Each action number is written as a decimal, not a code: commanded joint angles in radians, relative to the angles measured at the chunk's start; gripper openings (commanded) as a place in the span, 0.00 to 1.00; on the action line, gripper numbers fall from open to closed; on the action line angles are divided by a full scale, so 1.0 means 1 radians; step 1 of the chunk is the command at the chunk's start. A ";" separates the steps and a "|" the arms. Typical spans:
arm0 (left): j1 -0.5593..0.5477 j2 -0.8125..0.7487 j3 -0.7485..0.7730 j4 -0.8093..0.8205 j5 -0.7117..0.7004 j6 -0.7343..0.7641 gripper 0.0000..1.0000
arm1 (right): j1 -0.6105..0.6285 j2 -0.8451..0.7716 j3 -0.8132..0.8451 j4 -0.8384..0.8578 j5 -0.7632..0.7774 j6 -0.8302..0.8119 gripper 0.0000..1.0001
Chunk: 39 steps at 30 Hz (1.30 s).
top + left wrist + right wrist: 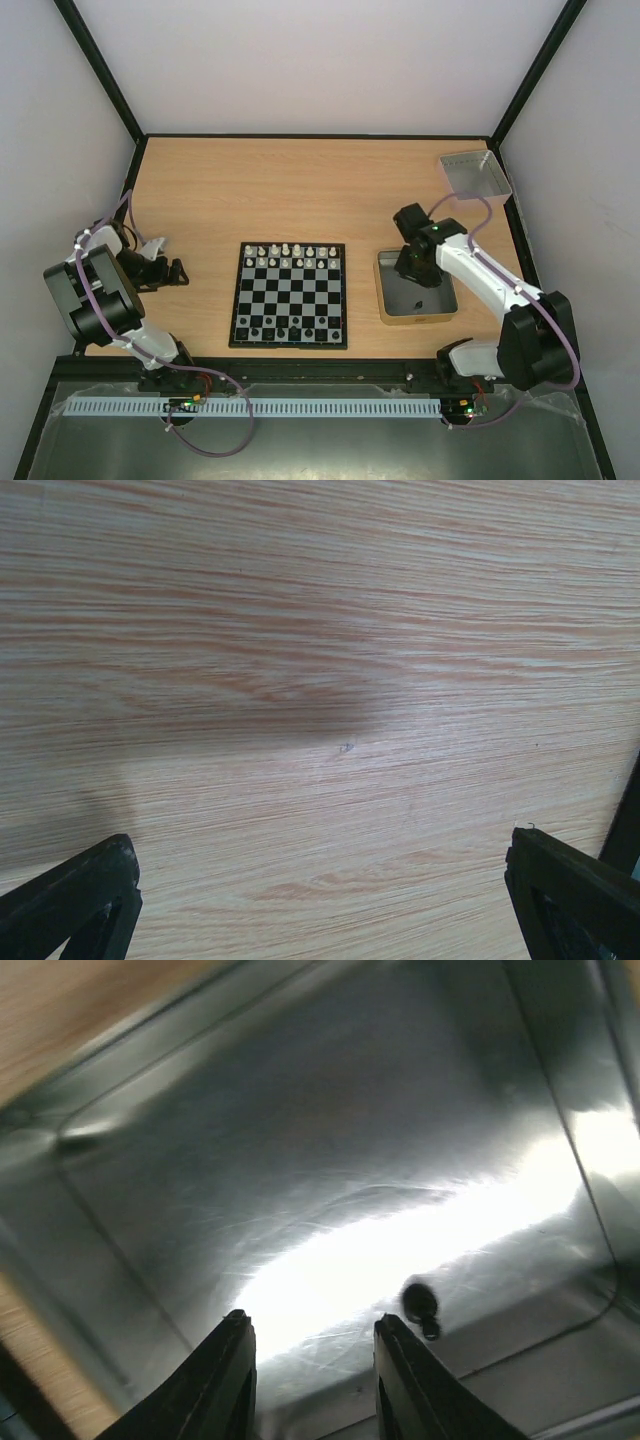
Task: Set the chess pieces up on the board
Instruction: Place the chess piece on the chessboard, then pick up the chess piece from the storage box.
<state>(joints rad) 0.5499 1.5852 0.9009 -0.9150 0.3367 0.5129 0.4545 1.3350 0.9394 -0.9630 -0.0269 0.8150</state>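
Most of the chess pieces (286,251) stand on the board (290,295) in the overhead view, pale ones along its far edge and dark ones along the near edge. The near ranks are too small to count. The right gripper (415,266) hangs over the metal tin (384,292) just beside the board and hides much of its floor. The left gripper (172,272) rests well apart on the table (300,190). A grey tray (476,173) sits in the far corner.

From the left wrist, both fingers (75,905) show only at the lower corners, spread wide over bare wood and holding nothing.

From the right wrist, the jaws are parted with nothing between them. One black piece (421,1307) lies on the tin's floor, outside the gap and just beyond the right-hand finger (410,1380). Coming straight down would likely land that finger on the piece or flick it across the slick metal. A push against the wall could shift the tin. Glare and blur make the piece's type unreadable.
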 commanded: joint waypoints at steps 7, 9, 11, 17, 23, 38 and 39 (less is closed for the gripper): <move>-0.018 0.011 -0.006 -0.026 -0.001 0.003 0.99 | -0.131 -0.040 -0.161 0.053 -0.093 -0.037 0.31; -0.017 0.012 -0.006 -0.024 -0.002 0.003 0.99 | -0.138 -0.044 -0.179 0.062 -0.099 -0.039 0.31; -0.017 0.012 -0.006 -0.024 -0.003 0.001 0.99 | -0.145 -0.047 -0.196 0.068 -0.104 -0.038 0.31; -0.018 0.015 -0.006 -0.024 -0.004 0.001 0.99 | -0.162 -0.047 -0.241 0.089 -0.118 -0.039 0.31; -0.018 0.019 -0.007 -0.025 -0.004 -0.001 0.99 | -0.169 -0.035 -0.259 0.107 -0.116 -0.048 0.30; -0.021 0.023 -0.007 -0.023 -0.008 -0.004 0.99 | -0.179 -0.045 -0.222 0.103 -0.112 -0.078 0.02; -0.022 0.024 -0.008 -0.023 -0.008 -0.004 0.99 | -0.174 -0.055 -0.196 0.085 -0.099 -0.086 0.02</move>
<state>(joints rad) 0.5331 1.5990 0.9009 -0.9146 0.3317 0.5121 0.2794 1.3090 0.6773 -0.8352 -0.1566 0.7589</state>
